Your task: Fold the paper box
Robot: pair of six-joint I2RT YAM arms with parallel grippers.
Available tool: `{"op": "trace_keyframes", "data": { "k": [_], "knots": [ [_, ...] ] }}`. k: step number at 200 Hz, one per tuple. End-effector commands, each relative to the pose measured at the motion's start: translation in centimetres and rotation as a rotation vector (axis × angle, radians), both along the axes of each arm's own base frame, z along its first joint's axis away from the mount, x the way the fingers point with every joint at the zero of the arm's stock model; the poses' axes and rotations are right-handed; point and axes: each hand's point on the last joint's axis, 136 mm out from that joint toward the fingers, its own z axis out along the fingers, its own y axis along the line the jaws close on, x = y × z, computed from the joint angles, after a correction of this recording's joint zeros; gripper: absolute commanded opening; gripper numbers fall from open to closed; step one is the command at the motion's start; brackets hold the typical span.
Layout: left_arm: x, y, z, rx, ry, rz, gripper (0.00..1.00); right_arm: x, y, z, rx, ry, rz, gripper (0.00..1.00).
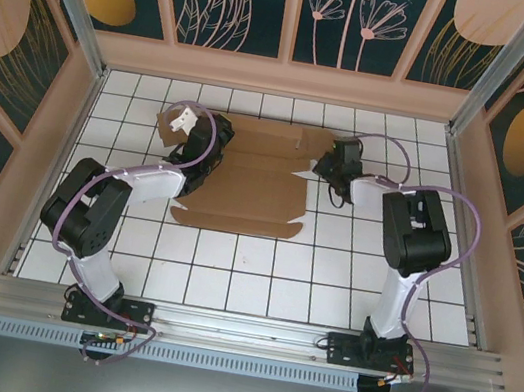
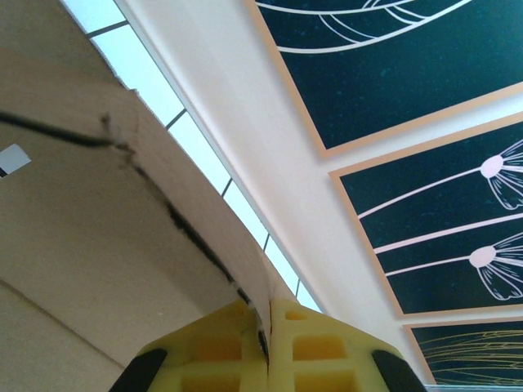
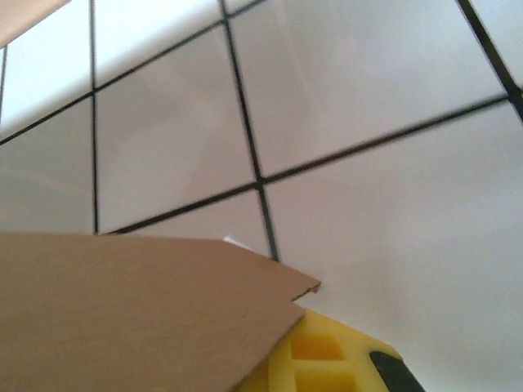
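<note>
Yellow ribbed fingers (image 2: 319, 351) of the left gripper (image 2: 268, 318) are pressed together on a raised edge of the paper box (image 2: 90, 245), with the board passing between the pads. A ragged dark slit runs along that flap just beyond them. On the right gripper (image 3: 288, 333) one yellow pad (image 3: 327, 359) shows, with a pointed flap corner lying across it and the other finger hidden behind the board; the jaws are closed, apparently pinching that flap. From above, the box is an opened die-cut sheet lying on the white tiled table (image 1: 258, 277), toward the far wall. The left gripper is at its far-left flap and the right gripper at its right edge. Handling, as a judgement: light and thin, stiff across the panels, willing to bend only along the scored creases. The surface is matt, so unlikely to slip, but the edges and slits could tear under a twisting pull. Best hold is probably a flap's free edge near its crease, pinched flat, with the other arm steadying the base panel.
</note>
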Motion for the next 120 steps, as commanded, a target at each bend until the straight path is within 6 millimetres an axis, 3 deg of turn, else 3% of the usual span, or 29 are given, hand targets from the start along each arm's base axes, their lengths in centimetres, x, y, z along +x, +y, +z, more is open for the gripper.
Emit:
{"op": "trace_keyframes", "data": {
  "k": [1, 34, 39, 71, 120],
  "knots": [
    [-0.6, 0.5, -3.3, 0.102, 0.11, 0.004, 0.0, -1.4, 0.6, 1.5, 0.157, -0.033, 0.021, 0.01],
    [-0.7, 0.7, -3.7, 0.104, 0.123, 0.011, 0.0, -4.1, 1.7, 2.5, 0.269, -0.06, 0.064, 0.0],
    [-0.2, 0.4, -2.6, 0.091, 0.1, 0.011, 0.0, -4.4, 1.9, 2.4, 0.272, -0.055, 0.069, 0.0],
    [-0.1, 0.2, -2.4, 0.082, 0.101, 0.006, 0.0, -6.3, 4.3, 2.8, 0.343, -0.059, 0.147, 0.0],
    [-0.2, 0.2, -2.2, 0.084, 0.096, 0.003, 0.0, -4.6, 6.0, 3.9, 0.432, -0.05, 0.16, 0.0]
  ]
}}
